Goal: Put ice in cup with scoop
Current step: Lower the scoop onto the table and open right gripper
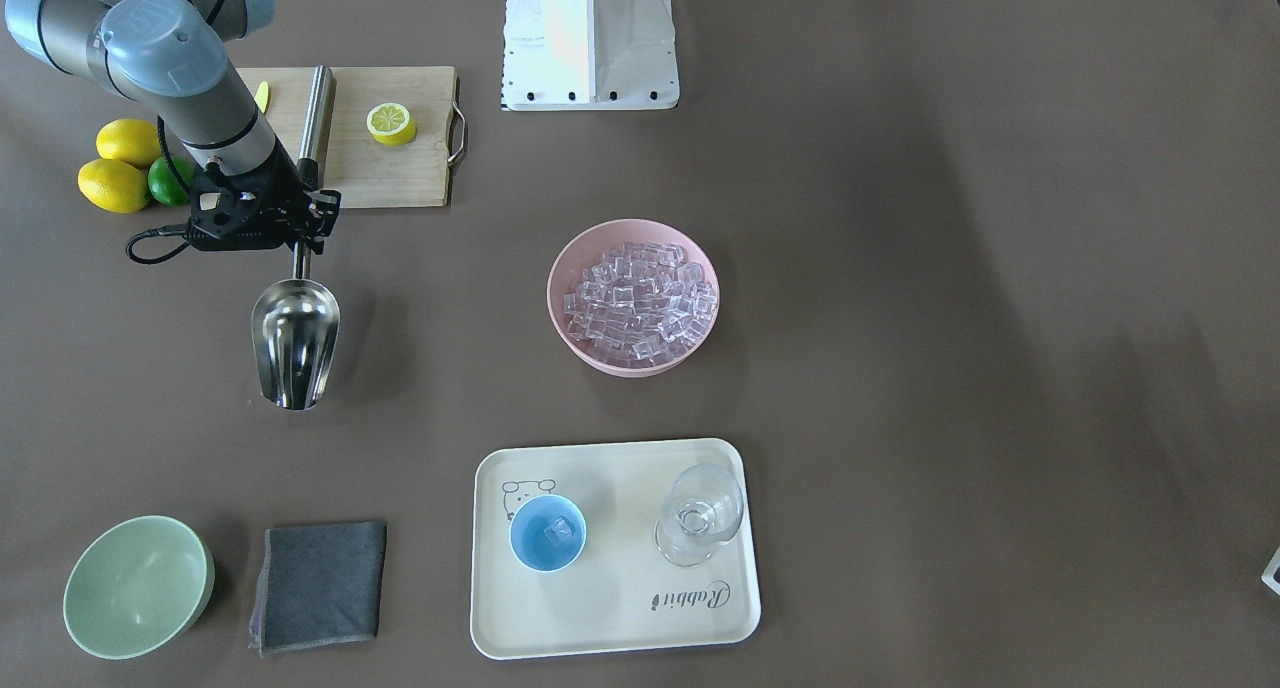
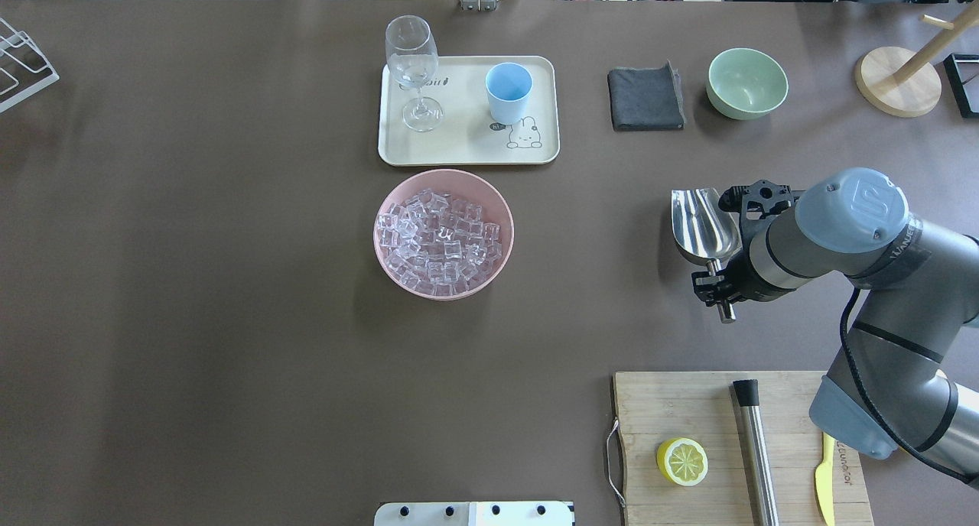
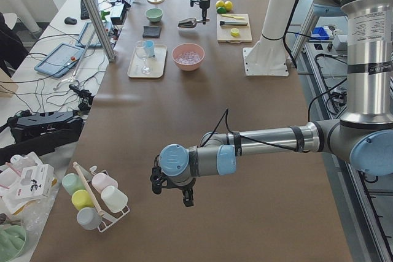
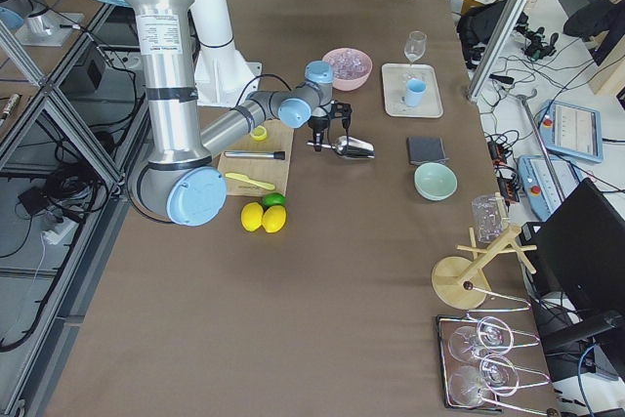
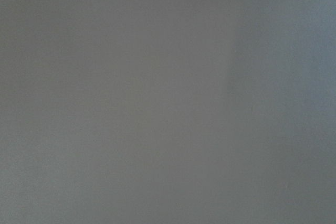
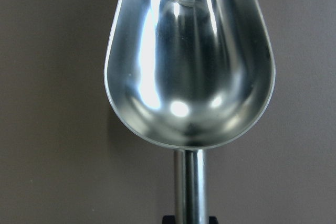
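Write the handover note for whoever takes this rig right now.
Right gripper: shut on the scoop handle; trough empty, well aside from the pink bowl.
Left gripper: far down the table; open.
Ice: heaped in the pink bowl.
Cup: on the tray.
Done: one cube shows in the cup.
Left: probably more scoops from bowl to cup.

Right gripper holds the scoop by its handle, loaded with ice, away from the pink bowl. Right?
Not loaded: the right wrist-mounted view shows the scoop empty. The right gripper does hold it by its handle, away from the pink bowl, where the ice lies.
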Controlling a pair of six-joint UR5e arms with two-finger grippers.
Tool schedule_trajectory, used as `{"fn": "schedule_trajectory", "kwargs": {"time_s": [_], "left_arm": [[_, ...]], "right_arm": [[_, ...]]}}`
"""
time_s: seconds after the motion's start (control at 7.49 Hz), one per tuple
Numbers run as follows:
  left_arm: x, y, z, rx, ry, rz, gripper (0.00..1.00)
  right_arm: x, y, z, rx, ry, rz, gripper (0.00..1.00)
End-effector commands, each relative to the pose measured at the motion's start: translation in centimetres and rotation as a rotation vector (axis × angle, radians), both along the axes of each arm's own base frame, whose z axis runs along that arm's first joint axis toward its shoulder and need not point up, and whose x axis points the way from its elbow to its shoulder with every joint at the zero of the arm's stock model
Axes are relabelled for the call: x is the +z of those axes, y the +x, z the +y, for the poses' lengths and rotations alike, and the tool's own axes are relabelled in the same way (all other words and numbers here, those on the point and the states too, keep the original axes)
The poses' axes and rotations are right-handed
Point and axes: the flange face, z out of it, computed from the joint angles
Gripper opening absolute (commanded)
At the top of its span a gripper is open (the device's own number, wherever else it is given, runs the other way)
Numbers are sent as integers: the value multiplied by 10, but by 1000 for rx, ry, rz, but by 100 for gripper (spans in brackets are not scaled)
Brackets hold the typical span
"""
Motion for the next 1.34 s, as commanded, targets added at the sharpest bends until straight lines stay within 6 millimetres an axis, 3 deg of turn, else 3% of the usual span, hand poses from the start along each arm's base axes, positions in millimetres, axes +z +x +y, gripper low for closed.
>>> {"fn": "schedule_trajectory", "kwargs": {"time_s": [0.0,0.13,0.67,0.94,1.2], "left_arm": [[2,0,1,0,-7,2,98],[1,0,0,-1,-2,3,98],[-3,0,-3,-2,4,3,98],[-5,1,-4,-1,6,3,98],[-3,3,-4,0,-6,3,98]], "right_arm": [[-3,-3,0,-8,-2,-13,90],[-6,-4,0,-23,4,-19,100],[-20,3,11,-158,35,-45,100],[-17,34,-5,-161,69,7,100],[12,77,-23,-166,94,49,100]]}}
